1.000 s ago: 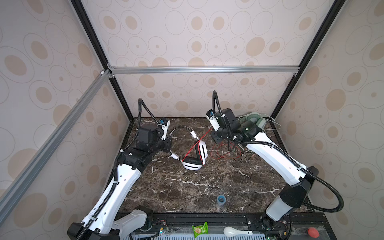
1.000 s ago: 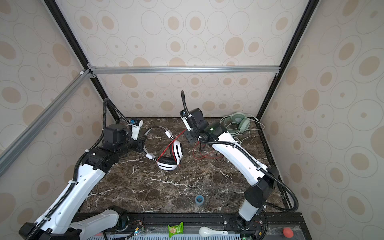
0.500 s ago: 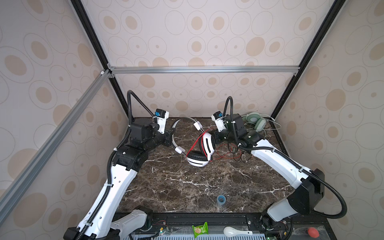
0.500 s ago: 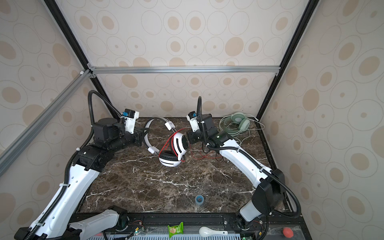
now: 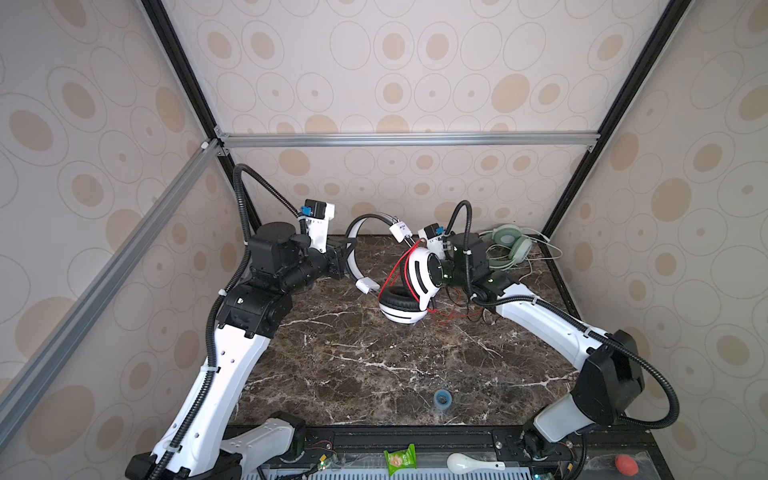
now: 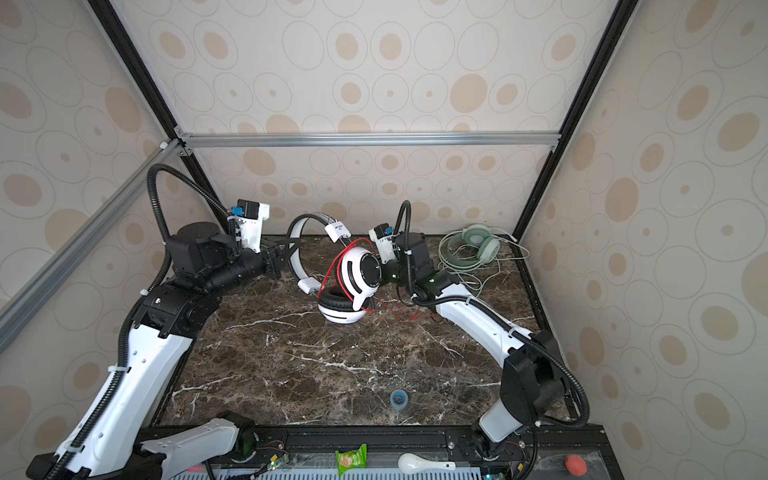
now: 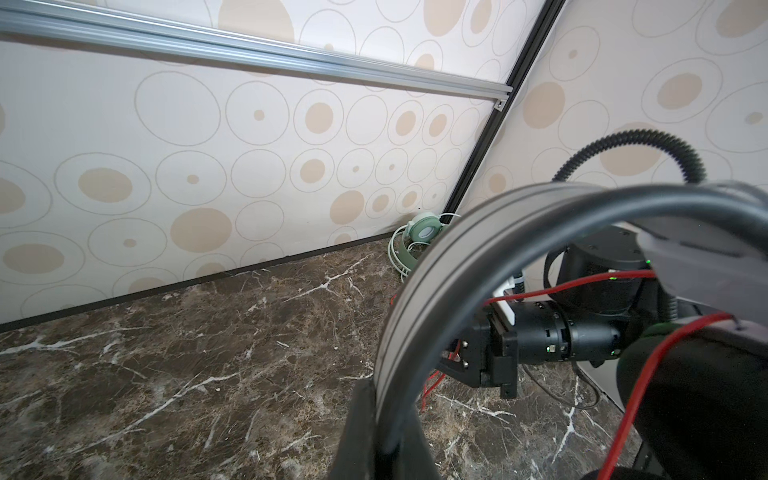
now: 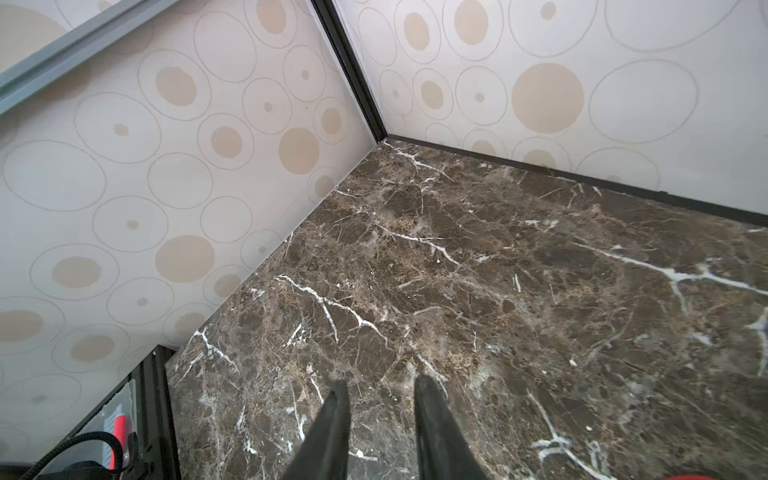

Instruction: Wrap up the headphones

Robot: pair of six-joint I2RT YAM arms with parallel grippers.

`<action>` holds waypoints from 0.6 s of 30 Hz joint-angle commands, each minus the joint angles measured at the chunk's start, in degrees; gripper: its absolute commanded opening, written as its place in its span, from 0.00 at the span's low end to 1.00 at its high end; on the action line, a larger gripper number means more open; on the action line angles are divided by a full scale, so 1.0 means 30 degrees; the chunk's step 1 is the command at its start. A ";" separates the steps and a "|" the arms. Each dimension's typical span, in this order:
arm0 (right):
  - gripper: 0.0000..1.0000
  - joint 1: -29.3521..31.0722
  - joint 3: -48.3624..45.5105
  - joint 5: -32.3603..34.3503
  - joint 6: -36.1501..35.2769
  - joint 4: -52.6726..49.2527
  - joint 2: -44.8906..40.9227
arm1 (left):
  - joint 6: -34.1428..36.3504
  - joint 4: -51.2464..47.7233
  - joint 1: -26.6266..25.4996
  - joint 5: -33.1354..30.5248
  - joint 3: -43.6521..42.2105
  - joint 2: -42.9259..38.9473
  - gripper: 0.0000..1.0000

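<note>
The left gripper [image 5: 346, 259] clamps the grey headband [image 7: 419, 274] of the white headphones [image 5: 419, 274]. The right gripper [image 8: 381, 384] stands parted — nothing between its jaws.

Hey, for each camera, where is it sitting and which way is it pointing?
Top views: high in front, looking down toward the back wall; both arms, white headphones and mint headphones show.
Left wrist: on the left arm, looking past its left tool, clamped on the headband, toward the right arm.
Right wrist: on the right arm, looking over the open right tool at the marble table and a wall corner.
Shared: top and left wrist views show the mint headphones.
</note>
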 commanded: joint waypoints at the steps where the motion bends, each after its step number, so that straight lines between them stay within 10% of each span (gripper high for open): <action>1: 0.27 -0.0136 -0.0895 -0.0889 0.1164 0.1522 0.0478 | -0.1907 0.2187 0.0051 0.0647 0.1445 -0.0162 0.00; 18: 0.15 -0.0118 -0.4447 -0.2961 0.4342 0.5325 0.3209 | -0.4957 0.4314 0.0067 -0.0710 0.2316 0.0523 0.00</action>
